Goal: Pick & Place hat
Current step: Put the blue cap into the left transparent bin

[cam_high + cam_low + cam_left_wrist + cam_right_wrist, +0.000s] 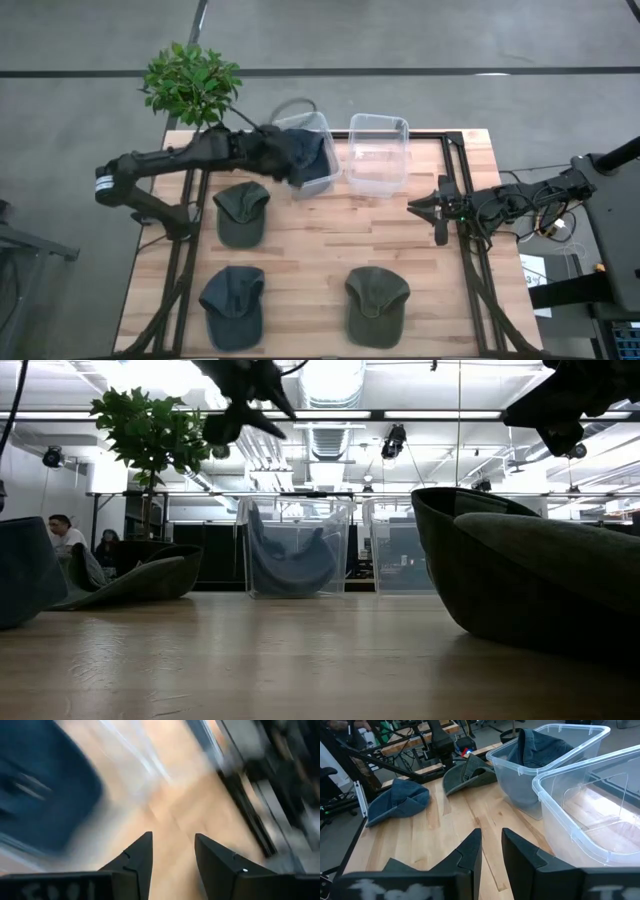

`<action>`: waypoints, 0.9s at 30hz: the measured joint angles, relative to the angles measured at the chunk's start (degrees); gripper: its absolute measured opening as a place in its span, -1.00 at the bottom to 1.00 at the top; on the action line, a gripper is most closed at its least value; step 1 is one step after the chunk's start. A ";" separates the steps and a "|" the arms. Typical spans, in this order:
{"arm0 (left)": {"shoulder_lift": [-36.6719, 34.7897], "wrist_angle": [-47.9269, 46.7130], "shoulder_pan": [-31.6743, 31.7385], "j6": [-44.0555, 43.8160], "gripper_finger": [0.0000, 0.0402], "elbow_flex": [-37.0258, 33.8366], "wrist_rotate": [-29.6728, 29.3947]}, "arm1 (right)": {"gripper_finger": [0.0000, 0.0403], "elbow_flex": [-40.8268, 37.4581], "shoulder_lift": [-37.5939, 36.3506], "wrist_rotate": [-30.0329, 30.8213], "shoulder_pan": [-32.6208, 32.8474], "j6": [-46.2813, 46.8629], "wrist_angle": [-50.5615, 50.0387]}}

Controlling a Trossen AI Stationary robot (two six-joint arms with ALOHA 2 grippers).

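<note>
From above, a blue hat (pixel 312 158) is seen lying inside the left clear bin (pixel 318 125) at the desk's (pixel 300 250) far edge, with the left claw (pixel 285 170) just over the bin's near rim and three more hats left on the open boards. In the left wrist view the left claw's fingers (pixel 137 857) are spread with nothing between them. In the right wrist view the right claw (pixel 491 847) is held narrowly parted and empty above bare wood near the empty bin (pixel 590 805)

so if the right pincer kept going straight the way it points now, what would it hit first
Probably bare tabletop first. In its wrist view the right pincer, jaws open with nothing between them, aims across wood, just beside the empty clear bin. Farther on sits the bin holding a blue hat. Depth is unclear.
</note>
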 joint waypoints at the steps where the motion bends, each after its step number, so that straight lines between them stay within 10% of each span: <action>1: -0.15 -1.87 -1.61 -0.11 -0.31 0.00 2.55 | -0.66 0.00 0.00 0.02 -0.01 0.00 0.00; 12: -0.69 -35.93 -19.89 -30.20 -0.31 0.02 -6.54 | -0.59 0.00 0.00 -0.01 0.01 0.00 -0.04; 27: -0.70 -39.06 -41.06 -67.68 -0.31 0.00 -0.08 | -0.66 0.00 0.00 0.01 -0.01 0.00 -0.09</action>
